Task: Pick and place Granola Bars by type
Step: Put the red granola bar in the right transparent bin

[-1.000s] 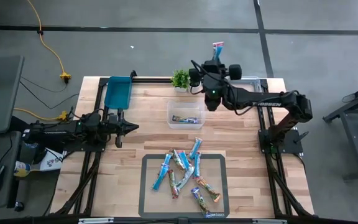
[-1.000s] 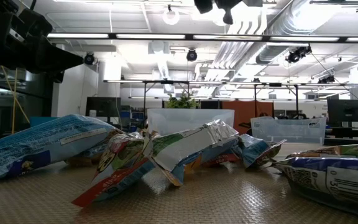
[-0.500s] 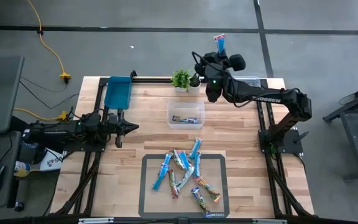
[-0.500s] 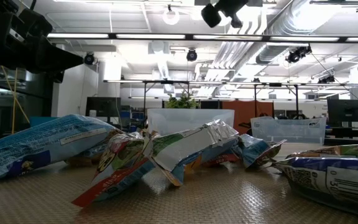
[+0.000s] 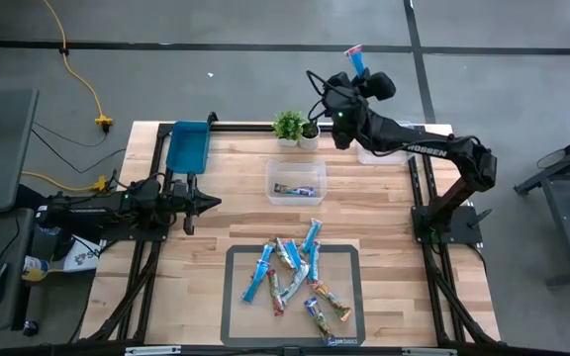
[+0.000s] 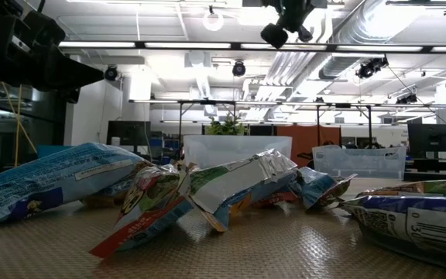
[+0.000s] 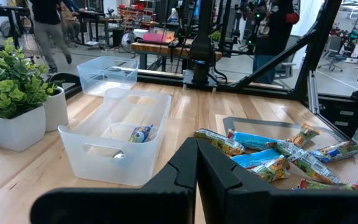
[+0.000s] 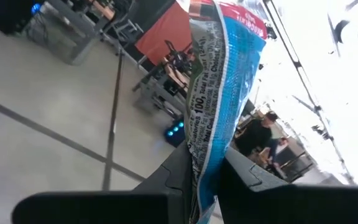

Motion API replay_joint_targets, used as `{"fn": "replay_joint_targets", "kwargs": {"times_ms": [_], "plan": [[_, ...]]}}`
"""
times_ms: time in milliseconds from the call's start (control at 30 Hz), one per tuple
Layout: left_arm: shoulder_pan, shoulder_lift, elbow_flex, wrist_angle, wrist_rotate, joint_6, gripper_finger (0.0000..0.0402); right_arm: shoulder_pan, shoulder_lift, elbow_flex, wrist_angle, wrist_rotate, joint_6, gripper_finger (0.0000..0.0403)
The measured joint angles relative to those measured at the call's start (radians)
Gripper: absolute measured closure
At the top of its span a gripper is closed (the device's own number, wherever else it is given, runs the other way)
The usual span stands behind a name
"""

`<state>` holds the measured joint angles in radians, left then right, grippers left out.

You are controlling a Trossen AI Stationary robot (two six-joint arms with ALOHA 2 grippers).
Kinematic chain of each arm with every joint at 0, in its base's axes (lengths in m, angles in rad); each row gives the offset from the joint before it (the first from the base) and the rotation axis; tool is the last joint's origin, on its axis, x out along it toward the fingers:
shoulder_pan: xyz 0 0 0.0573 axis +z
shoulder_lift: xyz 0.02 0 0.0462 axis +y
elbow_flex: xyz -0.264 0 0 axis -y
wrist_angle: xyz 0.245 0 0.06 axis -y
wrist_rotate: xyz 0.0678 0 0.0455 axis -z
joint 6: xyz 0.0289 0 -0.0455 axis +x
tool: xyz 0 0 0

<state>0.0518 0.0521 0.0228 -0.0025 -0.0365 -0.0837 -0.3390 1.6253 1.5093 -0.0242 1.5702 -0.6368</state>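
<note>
- right gripper (image 5: 356,65) is pinching a blue granola bar (image 5: 355,55) up high, past the table's back edge
- left gripper (image 5: 206,202) is sitting closed at the table's left
- remaining bars (image 5: 295,277) are lying on the mat (image 5: 236,316)

Glossy foil bars (image 5: 295,275), wood table (image 5: 236,188)

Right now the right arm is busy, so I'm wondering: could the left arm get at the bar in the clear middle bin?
Probably yes. The left gripper rests shut, facing the clear bin, with bare tabletop between. The bin is open-topped, and the bar lies alone inside.
</note>
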Motion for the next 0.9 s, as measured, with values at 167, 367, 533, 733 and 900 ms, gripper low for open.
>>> {"fn": "replay_joint_targets", "kwargs": {"times_ms": [167, 367, 533, 733, 900], "plan": [[0.000, 0.000, 0.000, 0.000, 0.000, 0.000, 0.0400, -0.029, 0.000, 0.000, -0.064, 0.000, -0.001, 0.0359], [0.000, 0.000, 0.000, 0.000, 0.000, 0.000, 0.0400, -0.063, 0.000, 0.000, -0.076, 0.000, -0.037, 0.0359], [0.000, 0.000, 0.000, 0.000, 0.000, 0.000, 0.0400, -0.064, 0.000, 0.000, -0.061, 0.001, 0.138, 0.0359], [0.000, 0.000, 0.000, 0.000, 0.000, 0.000, 0.0400, -0.004, 0.000, 0.000, -0.068, 0.000, 0.355, 0.0360], [0.000, 0.000, 0.000, 0.000, 0.000, 0.000, 0.0400, 0.062, 0.000, 0.000, -0.075, -0.029, 0.596, 0.0360]]}}
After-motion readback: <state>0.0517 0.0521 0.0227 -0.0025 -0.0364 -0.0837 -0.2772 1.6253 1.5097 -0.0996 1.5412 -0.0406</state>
